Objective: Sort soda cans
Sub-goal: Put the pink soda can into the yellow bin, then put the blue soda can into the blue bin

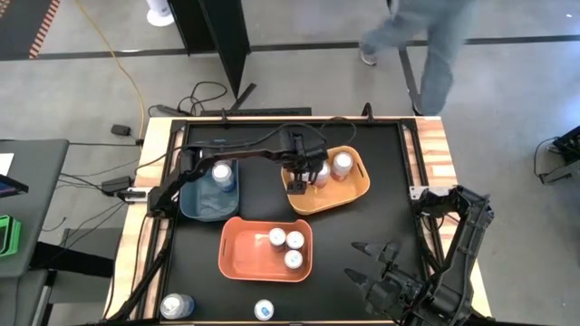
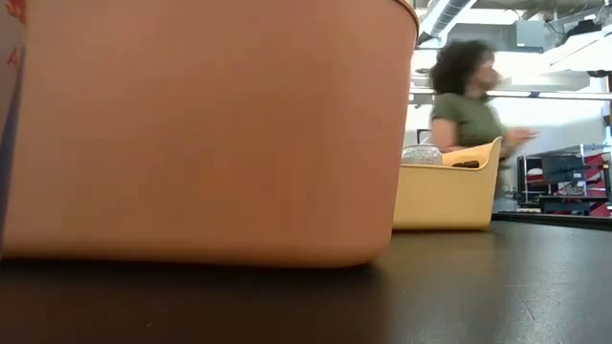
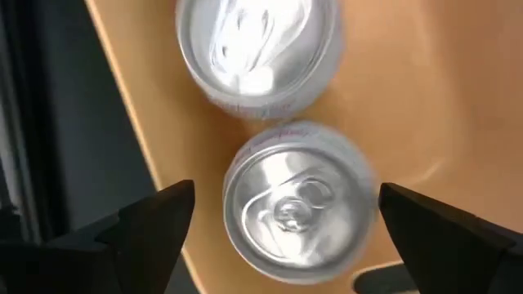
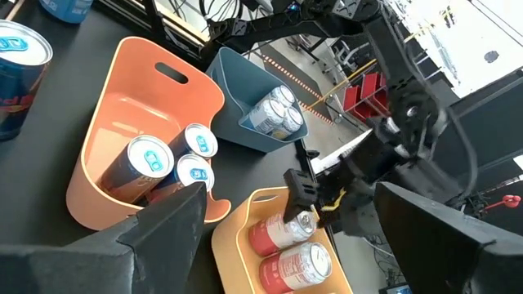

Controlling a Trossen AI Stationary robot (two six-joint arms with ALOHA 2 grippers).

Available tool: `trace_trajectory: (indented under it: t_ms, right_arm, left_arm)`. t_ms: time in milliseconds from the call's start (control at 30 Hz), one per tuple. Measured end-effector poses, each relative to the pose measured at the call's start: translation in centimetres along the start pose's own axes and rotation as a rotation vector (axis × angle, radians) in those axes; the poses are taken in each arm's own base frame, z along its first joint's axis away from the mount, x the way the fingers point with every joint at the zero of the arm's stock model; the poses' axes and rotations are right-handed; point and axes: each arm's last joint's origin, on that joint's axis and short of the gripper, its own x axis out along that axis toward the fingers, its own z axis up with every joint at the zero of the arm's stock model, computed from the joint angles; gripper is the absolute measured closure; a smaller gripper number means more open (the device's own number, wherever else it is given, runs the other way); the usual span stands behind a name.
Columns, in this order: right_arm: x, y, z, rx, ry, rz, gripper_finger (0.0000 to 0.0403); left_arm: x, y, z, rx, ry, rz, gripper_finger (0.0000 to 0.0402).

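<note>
Left gripper [image 1: 303, 178]: open above the yellow bin [image 1: 358, 187], fingers [image 3: 151, 224] spread either side of a can [image 3: 296, 204] without touching it; from above the arm hides that can.
Right gripper [image 1: 367, 263]: open and empty at about 4 o'clock on the table [image 1: 381, 163], well apart from every bin.
Yellow bin: three red cans [image 4: 282, 232] standing just beside each other; only two of their silver tops show in the left wrist view, one cut off by the edge.
Orange bin [image 1: 245, 254]: at about 6 o'clock, three blue-labelled cans [image 1: 288, 246] upright in a cluster.
Blue bin [image 1: 195, 204]: at about 9 o'clock, silver cans [image 4: 274, 114] inside; count unclear, partly under the arm.
Loose cans: one [image 1: 177, 306] at 7 o'clock, another [image 1: 264, 311] at 6 o'clock by the near edge.
Low view: orange bin wall fills most of it; yellow bin [image 2: 449, 196] beyond, one can top [image 2: 422, 154] peeking over its rim.
Person [image 2: 466, 100]: blurred, past the far edge.
</note>
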Motion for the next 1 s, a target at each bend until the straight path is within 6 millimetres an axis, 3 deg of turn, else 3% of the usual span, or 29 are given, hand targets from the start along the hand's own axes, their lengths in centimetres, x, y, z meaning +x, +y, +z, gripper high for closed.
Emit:
trace_trajectory:
  t_ms: [300, 433, 600, 767, 1000]
  right_arm:
    - [0.0, 0.0, 0.0, 0.006, 0.001, 0.000, 0.0035]
    - [0.0, 0.0, 0.0, 0.007, 0.001, 0.001, 0.0035]
    - [0.0, 0.0, 0.0, 0.012, 0.000, 0.002, 0.0035]
    - [0.0, 0.1, 0.0, 0.017, 0.000, 0.003, 0.0035]
    - [0.1, 0.0, 0.1, 0.019, 0.002, 0.001, 0.0035]
  left_arm:
    - [-6.5, -1.1, 1.4, 0.000, -0.137, 0.039, 0.0018]
    - [-10.3, -1.9, 1.0, -0.012, -0.219, 0.047, 0.0018]
    - [-15.8, -3.0, -1.1, -0.072, -0.274, 0.083, 0.0017]
    - [-21.6, -5.5, -4.3, -0.129, -0.336, 0.113, 0.0017]
    - [-24.9, -11.6, -9.1, -0.210, -0.273, 0.107, 0.0017]
